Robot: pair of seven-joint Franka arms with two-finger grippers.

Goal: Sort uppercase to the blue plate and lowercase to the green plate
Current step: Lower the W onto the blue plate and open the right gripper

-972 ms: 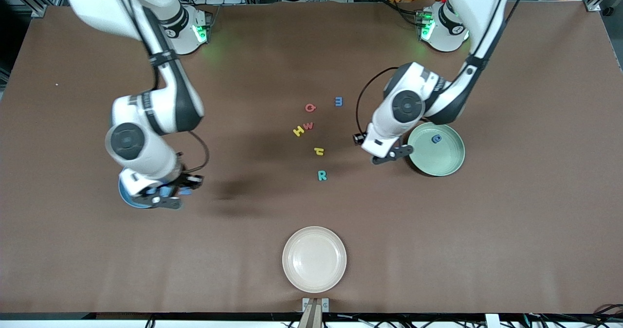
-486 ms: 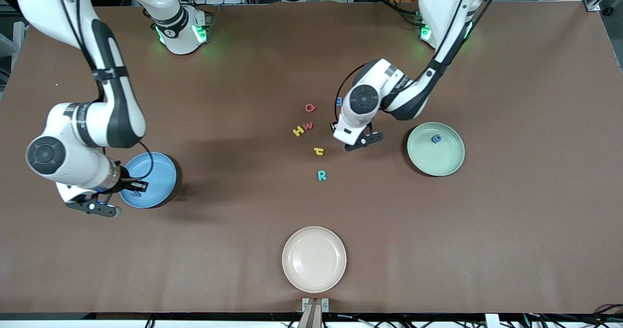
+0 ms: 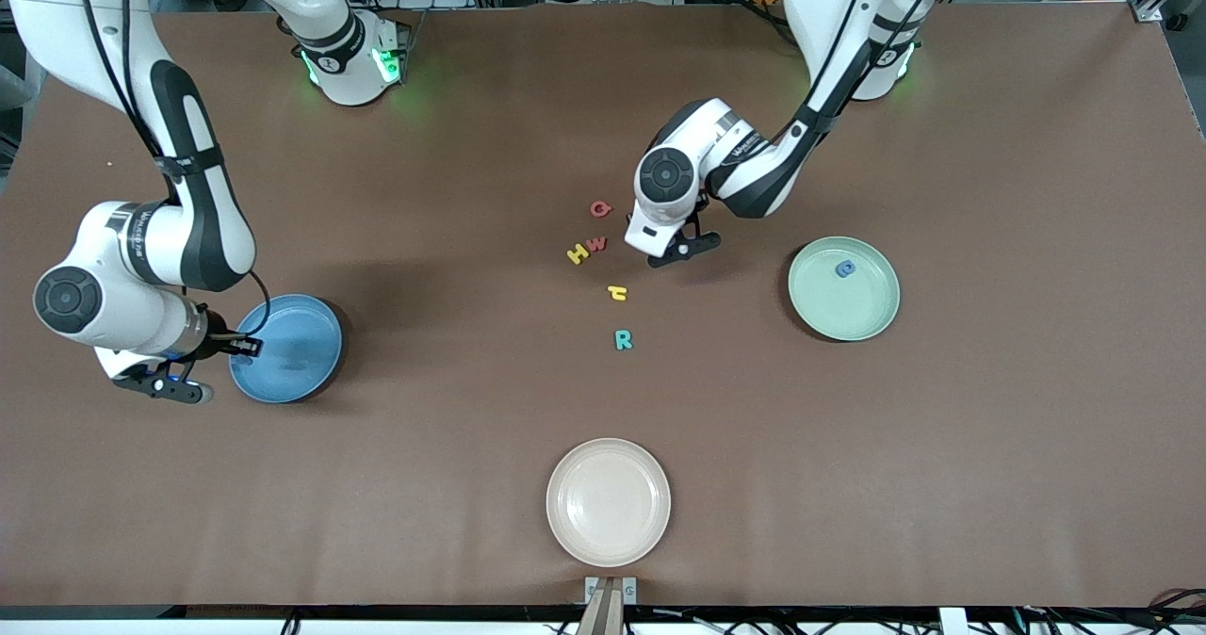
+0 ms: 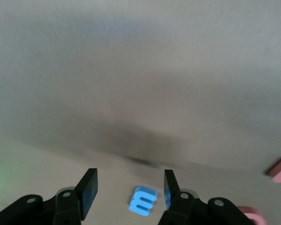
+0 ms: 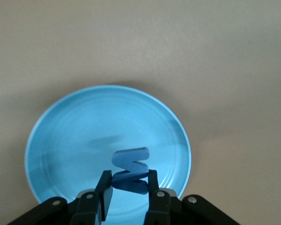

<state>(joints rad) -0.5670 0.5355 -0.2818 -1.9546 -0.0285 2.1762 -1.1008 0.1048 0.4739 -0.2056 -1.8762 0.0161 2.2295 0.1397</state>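
From the front we find the blue plate [image 3: 287,348] toward the right arm's end of the brown table [image 3: 989,447], nothing visibly resting in it. The green plate [image 3: 844,288] toward the left arm's end holds one blue rounded letter [image 3: 846,268]. A cream plate [image 3: 609,501] sits nearest the camera, bare. Between the coloured plates lie the red Q [image 3: 601,208], red w [image 3: 596,244], yellow H [image 3: 578,254], yellow t-like letter [image 3: 617,292] and teal R [image 3: 623,339]. The right gripper [image 3: 170,381] hangs just beside the blue plate; the left gripper [image 3: 676,251] hangs beside the red w. Cabling and framing line the table's edge by the bases.

In the left wrist view, the left gripper [image 4: 129,197] has its jaws spread, the small blue m [image 4: 143,201] on the table between them.

In the right wrist view, the right gripper [image 5: 129,190] pinches the blue M [image 5: 130,169] over the blue plate [image 5: 61,140].
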